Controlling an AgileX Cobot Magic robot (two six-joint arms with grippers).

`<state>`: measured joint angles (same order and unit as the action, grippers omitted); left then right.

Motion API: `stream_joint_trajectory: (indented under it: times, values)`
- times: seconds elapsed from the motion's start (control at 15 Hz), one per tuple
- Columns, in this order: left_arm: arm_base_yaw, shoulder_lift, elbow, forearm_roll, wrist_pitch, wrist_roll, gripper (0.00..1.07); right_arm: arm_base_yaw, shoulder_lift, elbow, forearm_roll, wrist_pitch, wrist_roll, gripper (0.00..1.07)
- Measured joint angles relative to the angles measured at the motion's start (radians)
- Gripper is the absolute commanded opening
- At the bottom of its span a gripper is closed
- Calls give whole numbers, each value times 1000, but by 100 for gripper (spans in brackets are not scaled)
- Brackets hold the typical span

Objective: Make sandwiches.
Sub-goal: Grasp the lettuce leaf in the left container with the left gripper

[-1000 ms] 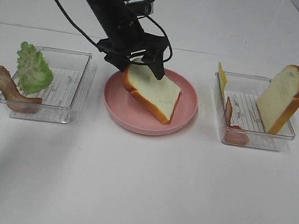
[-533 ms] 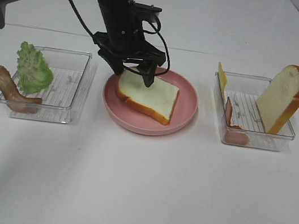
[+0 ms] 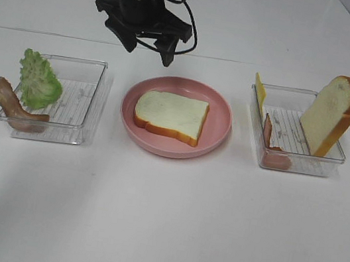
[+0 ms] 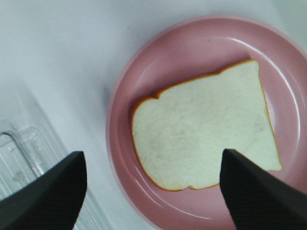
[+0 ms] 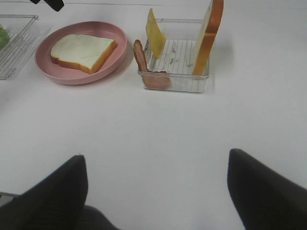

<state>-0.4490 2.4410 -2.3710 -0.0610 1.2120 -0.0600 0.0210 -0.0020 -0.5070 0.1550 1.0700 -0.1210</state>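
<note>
One thick white bread slice (image 3: 171, 115) with orange-brown crust lies flat and bare on the round pink plate (image 3: 217, 141). It also shows in the left wrist view (image 4: 201, 139) and the right wrist view (image 5: 81, 50). My left gripper (image 3: 150, 45) is open and empty, raised above the plate's far edge; its view (image 4: 153, 155) looks straight down on the slice. A second bread slice (image 3: 331, 115) stands upright in the right tray. My right gripper (image 5: 156, 157) is open and empty over the bare table in front of the right tray; it is out of the exterior view.
The clear right tray (image 3: 303, 166) also holds yellow cheese (image 3: 260, 91) and a bacon strip (image 3: 269, 137). The clear left tray (image 3: 86, 99) holds green lettuce (image 3: 39, 80) and a bacon strip (image 3: 8, 103). The white table (image 3: 166, 224) stretches in front.
My left gripper moved clear of the bread slice, which now lies flat on the plate. The gripper then rose up and back from the plate.
</note>
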Motion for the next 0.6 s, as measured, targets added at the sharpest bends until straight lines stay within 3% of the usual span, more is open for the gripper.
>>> stream_joint_trajectory:
  times: [0.2,0.47,0.6]
  values:
    - [59,-52,0,4,2,-53,72,0,0,0,0,0,0,77]
    - [153,-95,0,5,2,-56,72,0,0,0,0,0,0,77]
    - [227,-149,72,7,2,-56,72,0,0,0,0,0,0,77]
